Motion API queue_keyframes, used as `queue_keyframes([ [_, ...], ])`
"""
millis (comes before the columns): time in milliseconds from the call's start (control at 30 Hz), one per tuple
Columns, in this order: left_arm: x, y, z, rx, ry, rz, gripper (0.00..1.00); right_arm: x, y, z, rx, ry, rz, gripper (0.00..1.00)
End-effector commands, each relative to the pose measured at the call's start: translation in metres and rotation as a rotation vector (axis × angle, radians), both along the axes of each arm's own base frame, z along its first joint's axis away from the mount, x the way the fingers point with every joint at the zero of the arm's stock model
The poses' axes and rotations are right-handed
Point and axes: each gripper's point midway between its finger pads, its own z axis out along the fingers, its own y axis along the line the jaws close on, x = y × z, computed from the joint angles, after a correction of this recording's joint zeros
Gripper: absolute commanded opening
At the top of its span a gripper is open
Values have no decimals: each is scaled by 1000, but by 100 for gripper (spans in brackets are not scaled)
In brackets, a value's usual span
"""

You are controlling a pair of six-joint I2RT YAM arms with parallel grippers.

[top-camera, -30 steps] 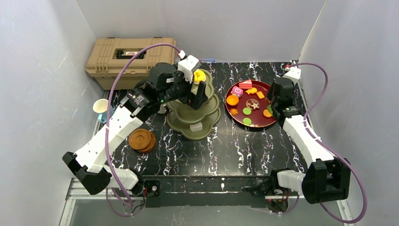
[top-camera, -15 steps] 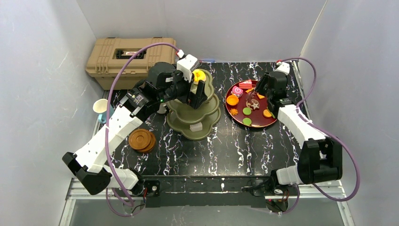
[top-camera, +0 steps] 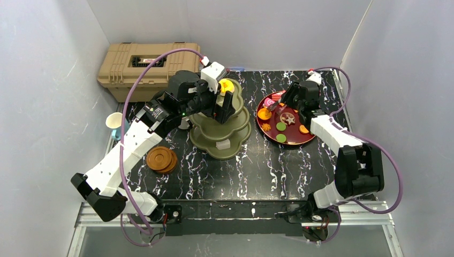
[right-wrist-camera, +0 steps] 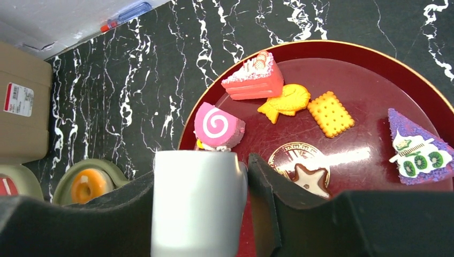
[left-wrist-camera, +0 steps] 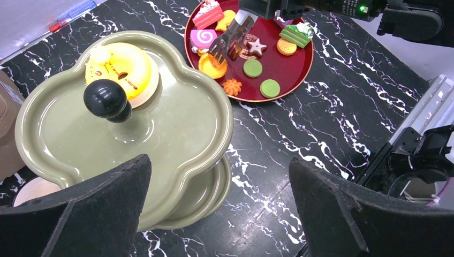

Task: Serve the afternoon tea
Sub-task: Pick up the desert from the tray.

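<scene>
Only the top view shows the round brown wooden saucers (top-camera: 161, 159). Left gripper (left-wrist-camera: 219, 166) gapes wide over the olive-green three-tier clover-shaped stand (left-wrist-camera: 176, 123); right gripper (right-wrist-camera: 202, 171), opening unclear, hovers above the round dark-red plate (right-wrist-camera: 369, 101).

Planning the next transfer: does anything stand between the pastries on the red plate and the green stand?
The table between them is bare, but the left fingers hang open over the top tier of the stand, where a yellow doughnut sits.

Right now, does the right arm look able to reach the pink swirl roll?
Probably yes: the right gripper hangs just over the red plate, close beside the pink swirl roll, and nothing covers the roll.
</scene>
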Motion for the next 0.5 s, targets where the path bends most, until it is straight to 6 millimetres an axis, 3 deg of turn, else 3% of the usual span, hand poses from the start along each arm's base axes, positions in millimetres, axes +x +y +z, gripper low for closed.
queue_keyframes([
  [0, -3, 8, 17, -19, -47, 8, 99, 17, 11, 28, 61, -98, 10, 54],
  [200, -1, 10, 20, -22, -61, 17, 99, 19, 18, 16, 77, -74, 20, 46],
  [367, -2, 13, 20, -14, -73, 15, 99, 15, 15, 20, 68, -76, 4, 8],
  [467, -2, 14, 21, -13, -83, 14, 99, 10, 11, 35, 60, -102, -5, 1],
])
